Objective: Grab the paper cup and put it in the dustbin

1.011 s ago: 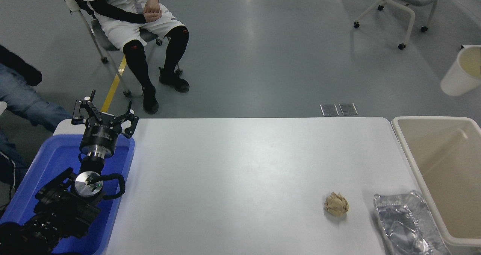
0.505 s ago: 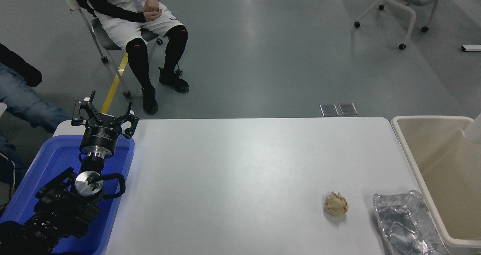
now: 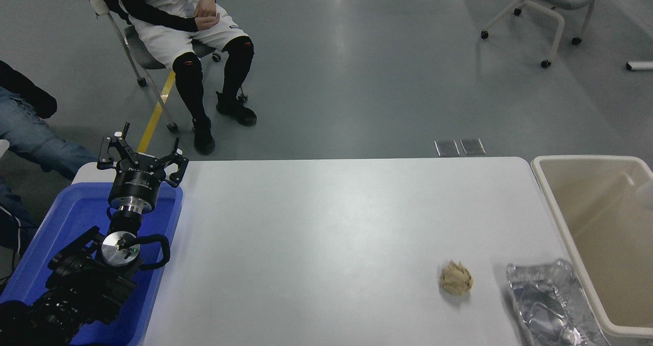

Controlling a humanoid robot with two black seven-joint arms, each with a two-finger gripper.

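The paper cup [image 3: 645, 193] shows only as a pale, blurred shape at the picture's right edge, inside the beige dustbin [image 3: 586, 158]. The dustbin stands at the table's right end. My right gripper holds the cup, and my right arm is out of view. My left gripper [image 3: 141, 154] is open and empty, parked over the blue bin at the lower left.
A crumpled tan paper ball [image 3: 456, 278] and a crinkled foil tray [image 3: 548, 300] lie on the white table [image 3: 326, 233] near the dustbin. The blue bin [image 3: 66, 218] sits at the left end. A person sits on a chair [image 3: 183, 24] beyond the far side, and another person's legs [image 3: 30, 137] are at the left.
The cup was high above the dustbin at the right edge, then lowered, and is now a blur inside the dustbin. The left arm has not moved.
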